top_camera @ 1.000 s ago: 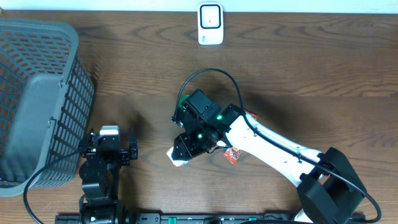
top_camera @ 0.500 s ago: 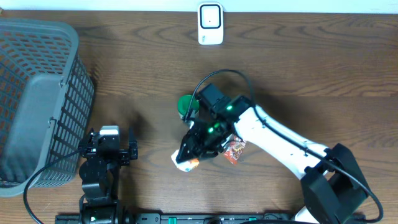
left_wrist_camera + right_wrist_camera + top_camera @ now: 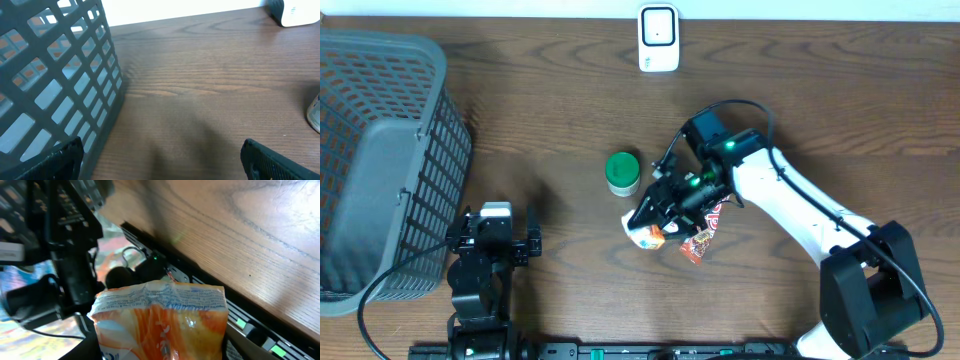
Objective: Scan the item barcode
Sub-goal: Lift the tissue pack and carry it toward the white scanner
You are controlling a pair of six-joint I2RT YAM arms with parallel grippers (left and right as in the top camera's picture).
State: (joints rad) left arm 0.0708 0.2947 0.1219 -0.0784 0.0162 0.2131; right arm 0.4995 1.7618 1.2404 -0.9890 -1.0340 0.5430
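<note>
Packet gripped by right end effector, left end effector released; print wrist-side only.

The tabletop is dark wood grain, smooth with a low sheen, perhaps laminate rather than solid wood. At its left edge the basket is matt grey plastic lattice. The scanner at the far edge is glossy white plastic. The orange and white packet is thin, crinkled, shiny film, as is the red sachet. The tub has a smooth green plastic lid. The right arm has a smooth white plastic casing.
</note>
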